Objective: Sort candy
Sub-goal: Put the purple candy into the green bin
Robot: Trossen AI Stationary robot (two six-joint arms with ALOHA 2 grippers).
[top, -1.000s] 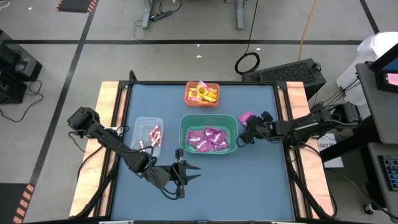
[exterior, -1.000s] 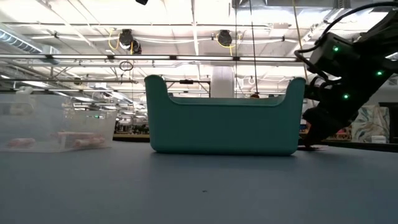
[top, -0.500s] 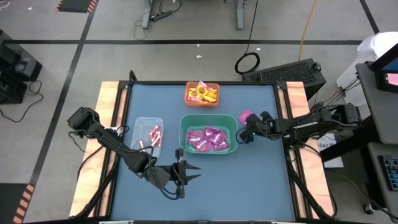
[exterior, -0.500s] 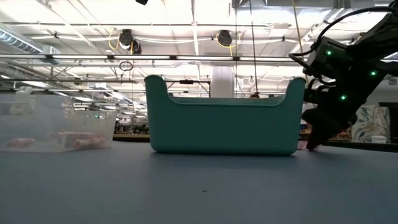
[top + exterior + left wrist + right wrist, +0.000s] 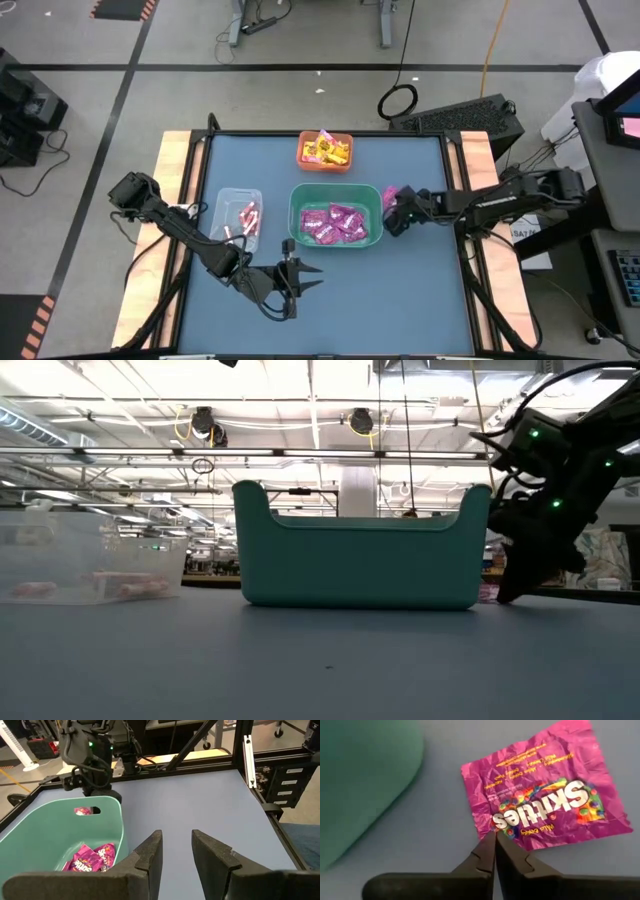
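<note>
Now: last loose magenta packet (image 5: 547, 800) lies flat on the desk (image 5: 400, 290), just beside the green bin (image 5: 296, 215).

Right end effector (image 5: 494, 836), fingers together, touches the packet's near edge, likely to nudge or lift it toward the bin of matching packets (image 5: 335, 222). Left end effector (image 5: 176, 842) waits near the desk's front, fingers apart. Yellow packets (image 5: 325, 149) fill the orange bin; sticks (image 5: 243, 215) the clear bin.

The worktop (image 5: 400, 290) has a blue surface with wooden side strips. Directly on it stand a green bin (image 5: 335, 216) at centre, an orange bin (image 5: 325, 150) toward the far edge, and a clear bin (image 5: 236, 219) to the left. A loose magenta packet (image 5: 545, 805) lies flat just beside the green bin.
</note>
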